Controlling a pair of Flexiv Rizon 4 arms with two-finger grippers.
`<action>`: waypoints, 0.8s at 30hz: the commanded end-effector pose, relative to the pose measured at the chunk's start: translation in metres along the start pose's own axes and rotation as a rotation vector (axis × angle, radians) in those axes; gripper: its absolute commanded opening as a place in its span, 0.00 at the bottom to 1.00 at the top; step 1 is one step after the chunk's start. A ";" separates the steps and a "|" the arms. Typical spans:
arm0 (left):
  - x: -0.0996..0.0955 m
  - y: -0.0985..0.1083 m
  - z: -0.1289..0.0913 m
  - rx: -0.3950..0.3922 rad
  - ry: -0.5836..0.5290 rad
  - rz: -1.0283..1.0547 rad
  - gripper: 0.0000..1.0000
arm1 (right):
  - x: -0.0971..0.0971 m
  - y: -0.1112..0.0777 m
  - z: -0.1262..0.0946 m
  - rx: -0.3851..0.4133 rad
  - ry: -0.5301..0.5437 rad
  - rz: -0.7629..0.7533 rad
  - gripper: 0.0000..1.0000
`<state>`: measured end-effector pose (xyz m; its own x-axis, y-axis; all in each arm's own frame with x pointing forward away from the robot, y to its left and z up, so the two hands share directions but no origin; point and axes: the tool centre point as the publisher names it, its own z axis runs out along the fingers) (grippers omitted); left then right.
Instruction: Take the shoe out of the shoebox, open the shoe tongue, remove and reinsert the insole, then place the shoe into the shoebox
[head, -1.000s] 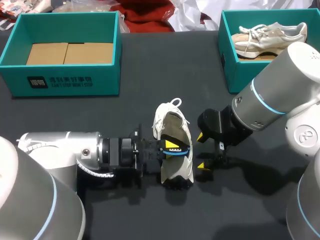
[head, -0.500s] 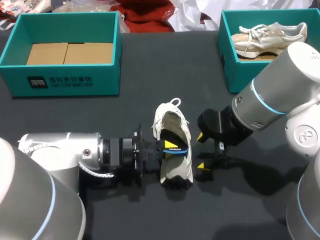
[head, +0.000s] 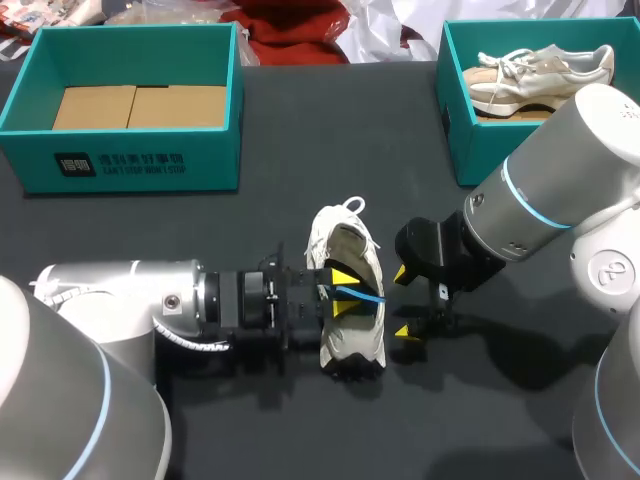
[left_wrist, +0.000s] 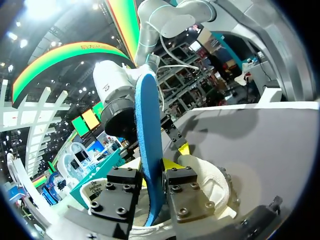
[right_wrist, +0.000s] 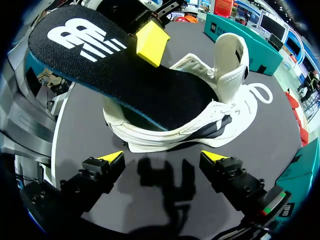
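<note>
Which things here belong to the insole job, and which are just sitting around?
In the job:
white shoe
its insole, pinched by the left gripper
open right gripper beside the shoe
left shoebox or right shoebox, cannot tell which

Lying about:
second shoe in the right shoebox
cardboard in the left shoebox

Left arm stretches low from the left edge of the desk, left hand clamped on an insole. Right hand, fingers spread wide, faces it.

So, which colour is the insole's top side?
The insole is black with white print; see right wrist view.
</note>
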<state>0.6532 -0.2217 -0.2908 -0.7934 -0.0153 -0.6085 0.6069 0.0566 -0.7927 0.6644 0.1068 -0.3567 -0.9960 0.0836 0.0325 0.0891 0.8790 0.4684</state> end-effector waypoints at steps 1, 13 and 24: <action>0.000 -0.010 0.000 0.000 0.009 0.005 0.24 | 0.001 0.000 0.001 0.001 -0.003 0.000 1.00; 0.005 -0.011 0.005 0.004 0.069 0.035 0.00 | 0.001 0.000 0.001 0.001 -0.003 0.000 1.00; 0.004 0.019 -0.002 -0.007 0.048 0.061 0.00 | 0.001 0.000 0.001 0.001 -0.003 0.000 1.00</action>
<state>0.6571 -0.2164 -0.3025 -0.7572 0.0369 -0.6522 0.6530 0.0702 -0.7541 0.6644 0.1068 -0.3567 -0.9960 0.0837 0.0325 0.0891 0.8790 0.4684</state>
